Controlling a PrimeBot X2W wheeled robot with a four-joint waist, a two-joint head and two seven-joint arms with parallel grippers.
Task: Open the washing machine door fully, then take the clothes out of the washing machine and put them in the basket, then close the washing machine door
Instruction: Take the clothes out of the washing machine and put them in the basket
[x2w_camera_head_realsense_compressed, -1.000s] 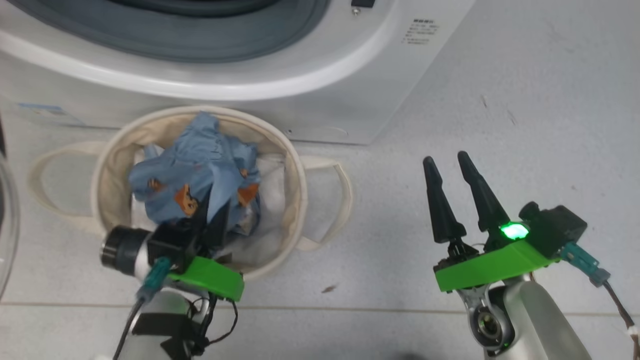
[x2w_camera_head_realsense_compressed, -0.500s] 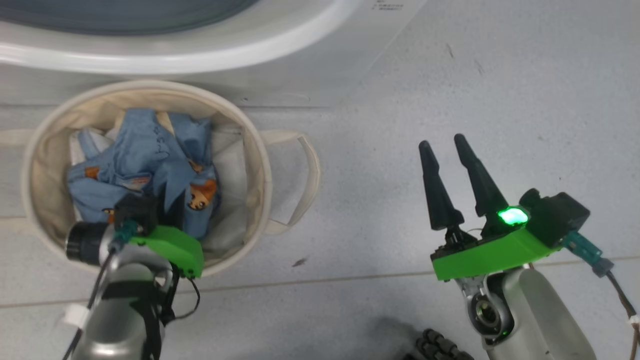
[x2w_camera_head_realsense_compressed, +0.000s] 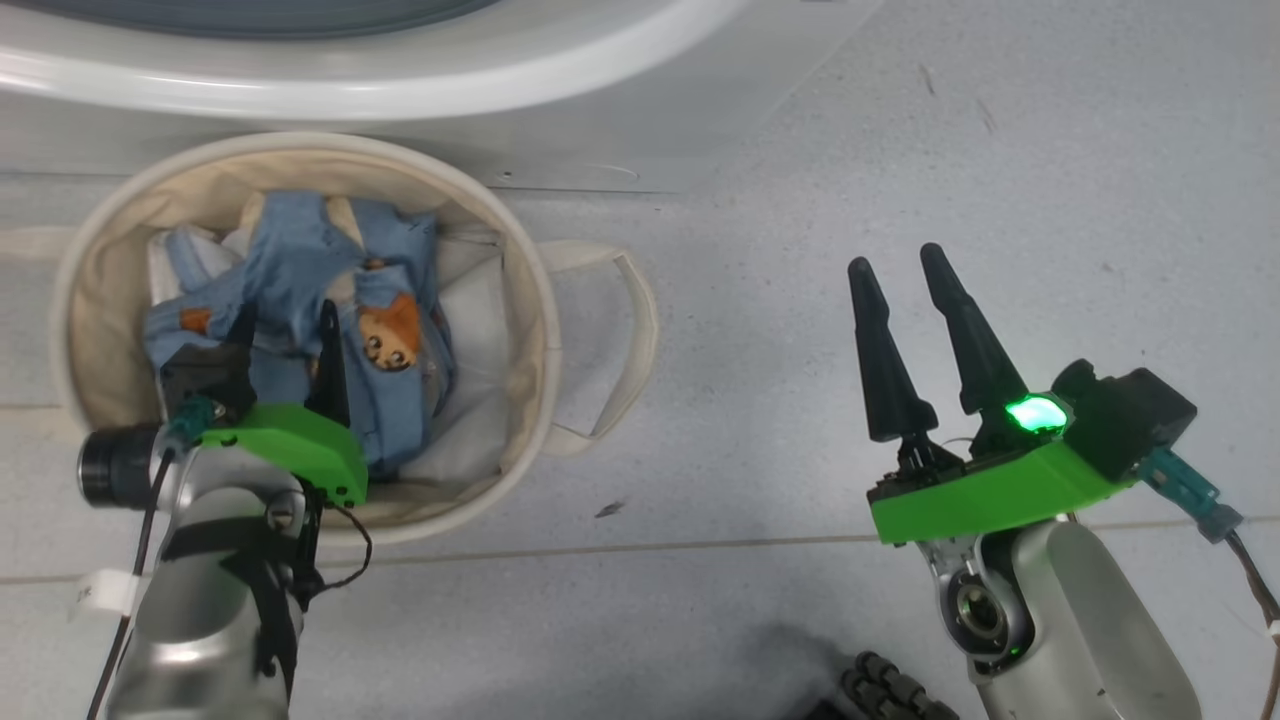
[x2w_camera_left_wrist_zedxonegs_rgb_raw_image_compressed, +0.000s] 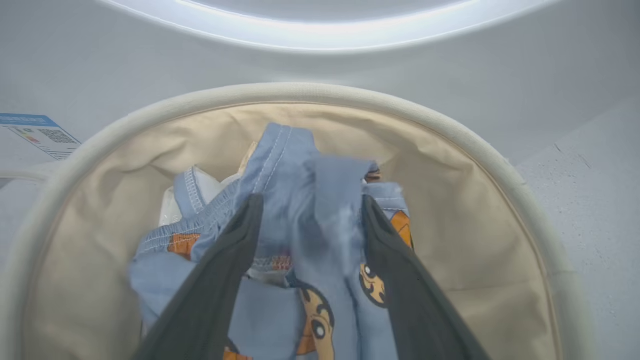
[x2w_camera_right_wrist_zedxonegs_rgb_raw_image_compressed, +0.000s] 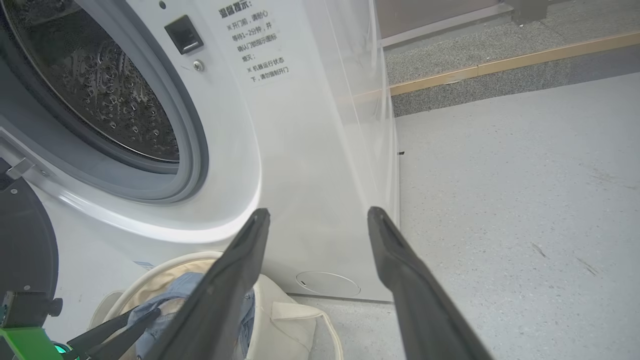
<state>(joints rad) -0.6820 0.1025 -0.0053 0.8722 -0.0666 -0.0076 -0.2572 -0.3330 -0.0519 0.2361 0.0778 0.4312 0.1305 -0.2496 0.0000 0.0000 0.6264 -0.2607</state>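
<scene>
Head view, looking down at a pale grey floor (x2w_camera_head_realsense_compressed: 780, 300) in front of the washing machine (x2w_camera_head_realsense_compressed: 420, 70). The basket (x2w_camera_head_realsense_compressed: 547, 340) stands on the floor at the left, just before the machine's white front. Inside it the clothes (x2w_camera_head_realsense_compressed: 300, 250), light blue with orange cartoon faces, lie bunched on a plain white sheet (x2w_camera_head_realsense_compressed: 470, 310).

The left gripper (x2w_camera_head_realsense_compressed: 287, 318) reaches down into the basket over the heap. A second ago its two dark fingers were pinched together on the blue fabric. Now they stand wide apart with folds of cloth lying loose between them, which is plain in the left wrist view. The garment has just been let go, and it rests inside the basket rather than over the rim.

The right gripper (x2w_camera_head_realsense_compressed: 895, 260) hovers over bare floor well to the right of the basket, spread and empty, as before.

Right wrist view: the machine's round opening is uncovered, with its grey gasket (x2w_camera_right_wrist_zedxonegs_rgb_raw_image_compressed: 197, 150) and shiny steel drum (x2w_camera_right_wrist_zedxonegs_rgb_raw_image_compressed: 110, 95) in sight. No fabric shows in the part of the drum that can be seen. A dark curved shape at the left edge is probably the washing machine door (x2w_camera_right_wrist_zedxonegs_rgb_raw_image_compressed: 20, 240), swung open.

Unloading looks done or nearly so. The left arm must lift clear of the basket, and closing the door remains.
</scene>
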